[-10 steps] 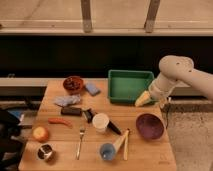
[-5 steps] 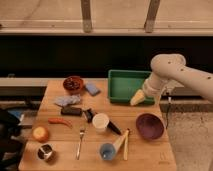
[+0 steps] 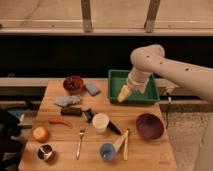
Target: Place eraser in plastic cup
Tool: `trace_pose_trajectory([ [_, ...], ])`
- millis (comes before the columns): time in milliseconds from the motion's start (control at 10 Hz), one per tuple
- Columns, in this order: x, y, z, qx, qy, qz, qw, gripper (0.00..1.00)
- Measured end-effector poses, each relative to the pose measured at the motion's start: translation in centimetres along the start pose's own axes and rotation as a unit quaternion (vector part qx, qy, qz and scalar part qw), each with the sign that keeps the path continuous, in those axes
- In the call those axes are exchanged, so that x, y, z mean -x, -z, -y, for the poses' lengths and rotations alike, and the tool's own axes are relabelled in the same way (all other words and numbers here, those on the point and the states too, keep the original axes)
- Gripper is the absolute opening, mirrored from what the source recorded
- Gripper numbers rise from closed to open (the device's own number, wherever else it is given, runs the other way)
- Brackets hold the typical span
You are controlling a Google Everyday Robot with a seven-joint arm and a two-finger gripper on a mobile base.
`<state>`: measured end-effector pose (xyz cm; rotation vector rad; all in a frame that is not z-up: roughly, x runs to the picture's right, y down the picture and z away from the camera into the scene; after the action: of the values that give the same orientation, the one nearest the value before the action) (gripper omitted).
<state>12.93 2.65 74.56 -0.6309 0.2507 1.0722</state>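
Black eraser (image 3: 71, 111) lies flat on the wood table (image 3: 150, 155), left of centre in the frame, untouched. Its long axis runs roughly left-right, with a slight tilt at most. A grey cloth (image 3: 67, 100) is just above it. A small black stub (image 3: 88, 115) sits just off its right end, easy to mistake for it, so I'd aim at the bar's middle.

My gripper (image 3: 122, 94) hangs over the left end of the green tray (image 3: 116, 75), upper centre-right. Fingers are spread with nothing between them, pointing down and left.

Key relation: the eraser is down and to the left of the gripper in the frame, well apart, with the tray's left rim between us. There's only one arm, so no choice of side. My call is to come from above and close the fingers across the bar's short side, square to its axis.

The cup (image 3: 106, 150) is bottom centre, light blue, upright, mouth up. A white cup (image 3: 100, 121) stands just above it in the frame, near the line from eraser to cup. A wooden utensil (image 3: 125, 142) lies by the cup's right side; can't tell if they touch.

Risks: clipping the white cup on the carry, or dropping into the wrong cup.

Status: no approach or grasp yet, whole task left.
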Motion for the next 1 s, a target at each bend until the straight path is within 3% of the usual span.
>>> trace_pose_trajectory([
  [200,3.1,-0.2,-2.6,-0.002,0.06,-0.002,0.9982,0.8],
  [500,7.8,-0.6,-8.4,0.017,0.171,-0.011,0.9851,0.8],
  [600,8.2,-0.6,-8.9,0.018,0.185,-0.012,0.9826,0.8],
  [1000,8.1,-0.7,-8.8,0.017,0.186,-0.014,0.9824,0.8],
])
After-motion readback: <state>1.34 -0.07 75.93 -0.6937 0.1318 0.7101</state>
